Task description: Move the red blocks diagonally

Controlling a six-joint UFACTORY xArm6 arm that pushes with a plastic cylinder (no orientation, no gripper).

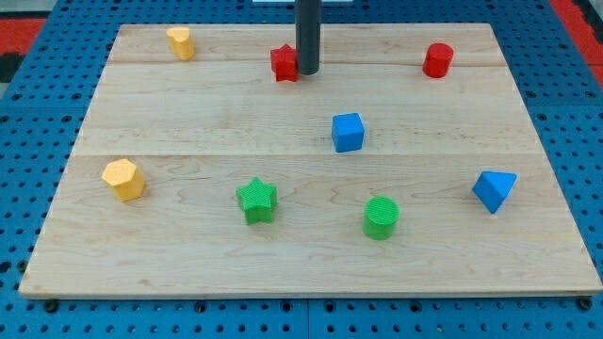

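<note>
A red star block (284, 63) lies near the view's top, left of centre. A red cylinder (437, 59) stands near the top right. My tip (308, 72) is at the end of the dark rod, touching or almost touching the red star's right side. The red cylinder is far to the tip's right.
The wooden board (188, 254) also bears a blue cube (348, 132), a blue triangular block (495, 190), a green star (256, 201), a green cylinder (381, 217), a yellow hexagonal block (123, 179) and a yellow block (181, 42) at the top left.
</note>
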